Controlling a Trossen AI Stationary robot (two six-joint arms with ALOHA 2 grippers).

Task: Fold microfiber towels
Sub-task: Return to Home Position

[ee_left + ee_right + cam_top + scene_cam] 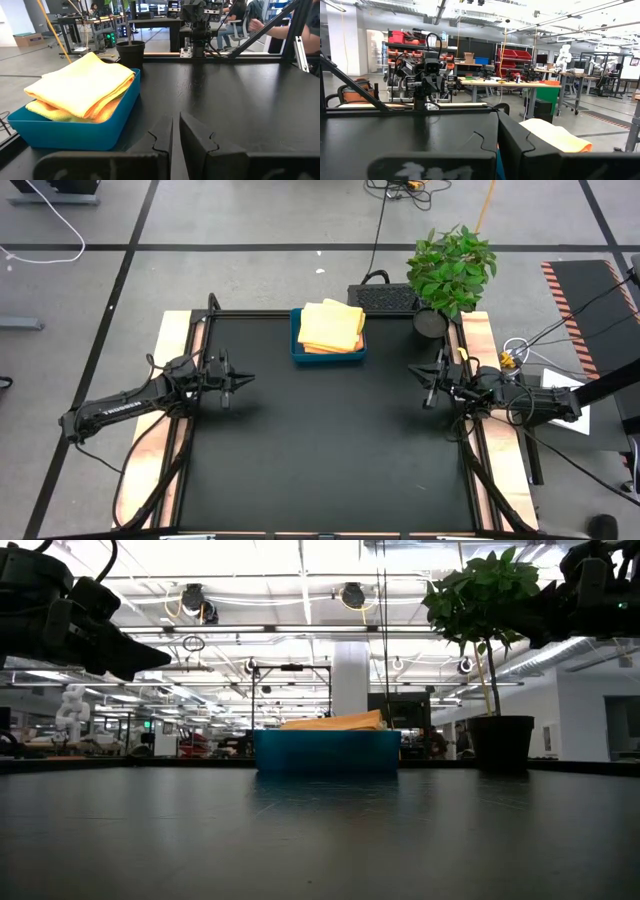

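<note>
The black desk (pixel 330 450) takes up most of what I see from here, a wide dark mat with pale wooden edges down both sides. The left arm (pixel 120 408) lies low along its own side and the right arm (pixel 540 402) mirrors it on the other, both drawn back to the desk's margins and well apart from the work. A potted plant (pixel 452 268) stands at the far right corner.

Against the far edge, near the middle, sits the blue tray (pixel 296 352). The towels (pixel 332 326) are in it, folded and stacked: a yellow one on top, a deeper orange layer showing beneath it, the pile rising just above the rim. Whatever lies lower is hidden by the tray wall, so I cannot say how many cloths are in there.

The left claw (pixel 243 379) points inward over the mat, fingers pressed together with only a hairline seam between them and nothing pinched. The right claw (pixel 428 392) faces it from across the desk, likewise pressed together and empty.

My reading is that the folding is finished or close to it: every towel I can spot is folded and in the tray, none lies loose on the mat, and both arms sit parked as if at rest. If more cloths wait somewhere, they are outside what I can see
</note>
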